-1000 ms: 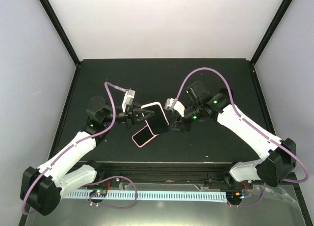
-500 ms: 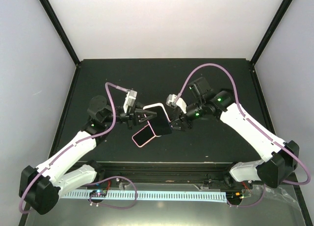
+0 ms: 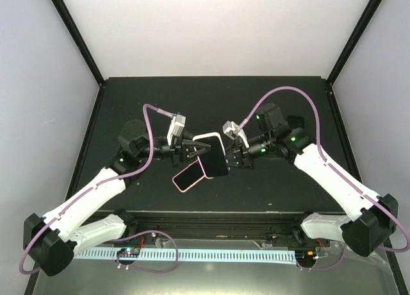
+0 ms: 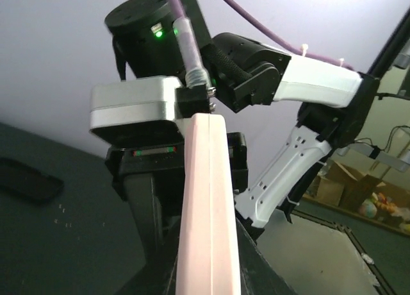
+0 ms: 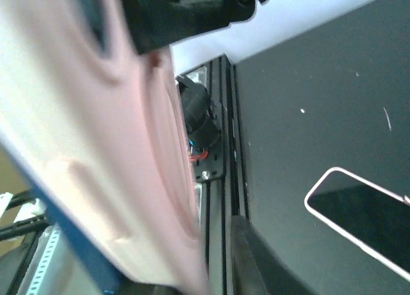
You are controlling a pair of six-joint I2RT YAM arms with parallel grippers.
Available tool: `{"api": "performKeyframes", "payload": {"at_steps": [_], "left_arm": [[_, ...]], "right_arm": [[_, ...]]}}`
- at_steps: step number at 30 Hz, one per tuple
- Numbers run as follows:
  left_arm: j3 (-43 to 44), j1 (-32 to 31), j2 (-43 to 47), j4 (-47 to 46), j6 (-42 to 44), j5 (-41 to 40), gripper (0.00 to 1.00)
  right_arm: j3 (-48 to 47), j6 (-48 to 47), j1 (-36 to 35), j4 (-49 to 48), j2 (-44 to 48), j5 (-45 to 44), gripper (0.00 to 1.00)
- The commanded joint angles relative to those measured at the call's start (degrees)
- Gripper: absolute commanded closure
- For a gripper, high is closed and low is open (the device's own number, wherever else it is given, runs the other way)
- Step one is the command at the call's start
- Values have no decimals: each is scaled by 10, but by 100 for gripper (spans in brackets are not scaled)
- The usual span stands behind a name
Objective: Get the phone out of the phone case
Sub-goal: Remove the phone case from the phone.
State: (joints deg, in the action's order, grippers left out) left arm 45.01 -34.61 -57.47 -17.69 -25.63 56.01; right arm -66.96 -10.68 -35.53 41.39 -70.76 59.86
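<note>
A phone with a black screen in a pink case (image 3: 213, 155) is held tilted above the dark table between both grippers. My left gripper (image 3: 190, 148) is shut on the case's left edge. In the left wrist view the case (image 4: 208, 205) stands edge-on between the fingers. My right gripper (image 3: 233, 156) grips the right edge. In the right wrist view the pink case (image 5: 122, 160) fills the left, blurred, with a blue strip below it. One dark finger (image 5: 253, 263) shows close beside it and the other is hidden.
A second phone with a pink rim (image 3: 191, 176) lies flat on the table just below the held one; it also shows in the right wrist view (image 5: 362, 218). A dark flat thing (image 4: 29, 179) lies on the table. A black rail (image 3: 211, 219) runs along the near edge.
Both grippers and the held cased phone have shifted a little to the right and away from the near edge. The phone on the table has not moved.
</note>
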Motion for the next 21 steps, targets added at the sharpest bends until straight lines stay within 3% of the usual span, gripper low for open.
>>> {"api": "performKeyframes", "payload": {"at_steps": [1,3,4,9,10,15,21], "left_arm": [[6,-21,-46,107,25,-207,89],[27,-20,-53,119,31,-300,82],[37,-20,-57,120,34,-351,78],[78,-20,-73,132,49,-509,39],[83,-21,-71,138,51,-541,36],[71,-48,-66,168,92,-659,31],[8,-182,-92,163,174,-795,31]], "right_arm": [[40,137,-9,-248,15,162,88],[87,193,9,-303,25,167,99],[108,215,19,-322,27,168,99],[202,260,78,-349,16,135,99],[226,285,88,-376,15,119,99],[288,355,121,-435,-13,24,99],[223,380,125,-345,-142,-25,99]]}}
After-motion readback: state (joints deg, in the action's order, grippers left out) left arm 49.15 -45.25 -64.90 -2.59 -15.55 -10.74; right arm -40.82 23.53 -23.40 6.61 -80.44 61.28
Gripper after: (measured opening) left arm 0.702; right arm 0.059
